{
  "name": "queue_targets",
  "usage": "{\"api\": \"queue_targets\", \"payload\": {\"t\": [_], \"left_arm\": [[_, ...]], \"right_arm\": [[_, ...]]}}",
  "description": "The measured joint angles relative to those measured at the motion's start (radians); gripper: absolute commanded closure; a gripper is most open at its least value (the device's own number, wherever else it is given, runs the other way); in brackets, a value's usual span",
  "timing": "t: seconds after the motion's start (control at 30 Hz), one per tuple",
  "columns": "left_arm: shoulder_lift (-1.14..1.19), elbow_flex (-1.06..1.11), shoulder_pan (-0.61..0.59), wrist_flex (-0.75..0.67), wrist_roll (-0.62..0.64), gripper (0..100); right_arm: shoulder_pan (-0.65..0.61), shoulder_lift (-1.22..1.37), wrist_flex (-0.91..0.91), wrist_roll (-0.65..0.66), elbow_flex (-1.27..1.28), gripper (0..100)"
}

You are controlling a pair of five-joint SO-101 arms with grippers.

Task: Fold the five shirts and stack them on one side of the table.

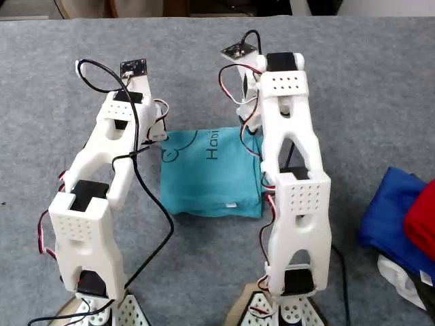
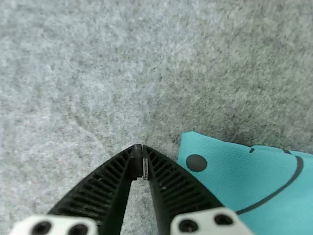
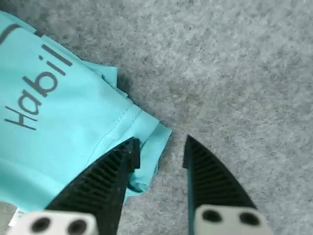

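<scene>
A: Jaws?
B: L ones pinched tip to tip on nothing. The left gripper (image 2: 139, 159) sits just beside the far-left corner of the teal folded jersey shirt (image 1: 211, 176). Right gripper (image 3: 160, 147) is part open with a narrow gap and holds nothing. One finger is at the shirt's far-right corner, the other over the bare grey felt table (image 1: 353, 81).
A: Shirt's where?
B: Mid-table, btwn the arms, flat, roughly square.
A: Doing it well?
B: My read: corners get taken next. L must open first, then straddle its corner. R shd slide in till it brackets all layers, not just the top one. Lift both together or the pack skews.
A: Containers?
B: Nothing's boxed. Crumpled blue shirt (image 1: 387, 210), red shirt (image 1: 423, 217) and white cloth (image 1: 401, 275) are heaped loose at the table's right edge, touching.
</scene>
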Motion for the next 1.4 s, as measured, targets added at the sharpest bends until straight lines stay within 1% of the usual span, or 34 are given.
{"api": "queue_targets", "payload": {"t": [0.23,0.4,0.47,0.53,0.57,0.6,0.7,0.83,0.97,1.07,1.1,1.23,1.3,1.33,1.37,1.4], "left_arm": [[0.0,0.0,0.0,0.0,0.0,98],[0.0,0.0,0.0,0.0,0.0,98],[0.0,0.0,0.0,0.0,0.0,98],[0.0,0.0,0.0,0.0,0.0,98],[0.0,0.0,0.0,0.0,0.0,98],[0.0,0.0,0.0,0.0,0.0,98],[0.0,0.0,0.0,0.0,0.0,98],[0.0,0.0,0.0,0.0,0.0,98],[0.0,0.0,0.0,0.0,0.0,98],[0.0,0.0,0.0,0.0,0.0,98],[0.0,0.0,0.0,0.0,0.0,98],[0.0,0.0,0.0,0.0,0.0,98],[0.0,0.0,0.0,0.0,0.0,98],[0.0,0.0,0.0,0.0,0.0,98],[0.0,0.0,0.0,0.0,0.0,98],[0.0,0.0,0.0,0.0,0.0,98]], "right_arm": [[-0.041,0.002,0.0,0.011,0.0,81.5],[-0.051,0.072,-0.009,0.035,0.0,82.2],[-0.051,0.104,-0.014,0.051,0.0,88.6],[-0.046,0.121,-0.015,0.058,-0.005,99.0],[-0.038,0.123,-0.014,0.06,-0.015,99.4],[-0.031,0.123,-0.011,0.06,-0.035,97.7],[-0.012,0.124,-0.011,0.06,-0.104,98.9],[-0.012,0.127,-0.011,0.06,-0.187,99.2],[-0.012,0.127,-0.014,0.089,-0.213,99.2],[-0.012,0.127,-0.028,0.114,-0.213,98.5],[-0.012,0.127,-0.032,0.126,-0.213,96.5],[-0.012,0.127,-0.051,0.153,-0.213,77.6],[-0.012,0.127,-0.055,0.153,-0.224,70.0],[-0.012,0.127,-0.055,0.153,-0.233,69.7],[-0.012,0.127,-0.048,0.153,-0.245,72.3],[-0.012,0.127,-0.028,0.153,-0.264,77.1]]}}
